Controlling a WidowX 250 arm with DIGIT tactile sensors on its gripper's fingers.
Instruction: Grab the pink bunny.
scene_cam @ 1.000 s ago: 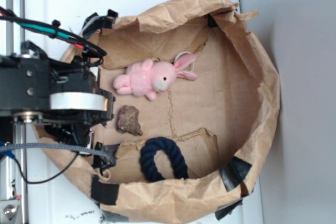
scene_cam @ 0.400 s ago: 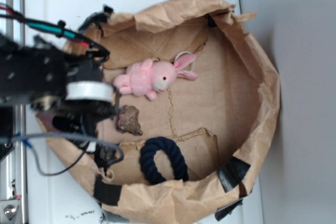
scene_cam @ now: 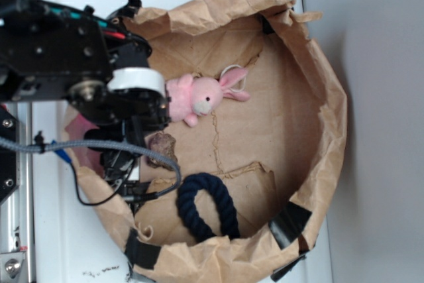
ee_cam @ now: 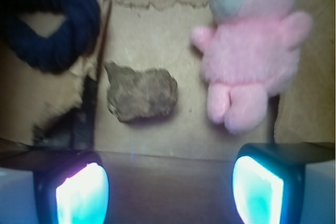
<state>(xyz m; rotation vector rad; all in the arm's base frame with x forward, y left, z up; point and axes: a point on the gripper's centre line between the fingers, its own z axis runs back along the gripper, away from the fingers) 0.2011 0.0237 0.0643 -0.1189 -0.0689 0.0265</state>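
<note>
In the paper basket (scene_cam: 331, 117), the pink bunny (scene_cam: 202, 97) lies lengthwise, ears pointing right.

- The pink bunny (scene_cam: 199, 97) lies in the brown paper tub (scene_cam: 324, 137).
- The black arm (scene_cam: 79, 64) covers its hind part.
- A brown lump (scene_cam: 162, 148) and a navy rope loop (scene_cam: 205, 207) lie just beside each other.

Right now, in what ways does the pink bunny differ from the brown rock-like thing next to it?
The pink bunny is fluffy and bright pink, with limbs and a pale muzzle; the brown lump is rough, dull and shapeless. The bunny looks clearly bigger than the lump. In the wrist view the bunny lies ahead of one fingertip of the gripper, the lump nearer the middle of the open gap. Both lie loose on the brown paper, apart from each other.
</note>
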